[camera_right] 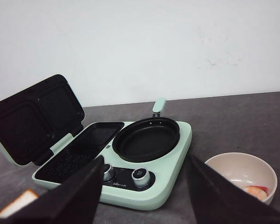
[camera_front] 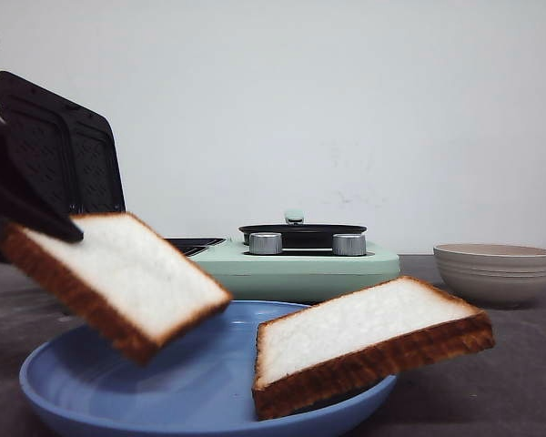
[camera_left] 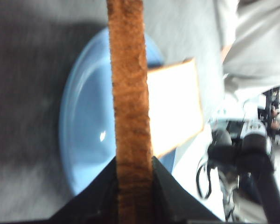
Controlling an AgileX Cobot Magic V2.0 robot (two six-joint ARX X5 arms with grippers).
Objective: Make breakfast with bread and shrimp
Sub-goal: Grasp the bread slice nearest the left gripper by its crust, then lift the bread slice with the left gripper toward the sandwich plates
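Note:
My left gripper (camera_front: pixel 32 223) is shut on one bread slice (camera_front: pixel 118 273) and holds it tilted above the left side of the blue plate (camera_front: pixel 191 391). In the left wrist view the slice's brown crust (camera_left: pixel 129 93) runs between the jaws of that gripper (camera_left: pixel 134 186). The second bread slice (camera_front: pixel 364 337) rests tilted on the plate's right rim; it also shows in the left wrist view (camera_left: pixel 175 105). My right gripper (camera_right: pixel 144 196) is open and empty, above the table in front of the cooker. A pink-orange shrimp (camera_right: pixel 256 190) lies in the beige bowl (camera_right: pixel 240 175).
A mint-green breakfast maker (camera_front: pixel 291 259) stands behind the plate, with a round black pan (camera_right: pixel 147 139), a ribbed grill plate (camera_right: pixel 81 149) and its lid open upward (camera_front: pixel 64 146). The beige bowl (camera_front: pixel 494 269) sits at the right. A white wall closes the back.

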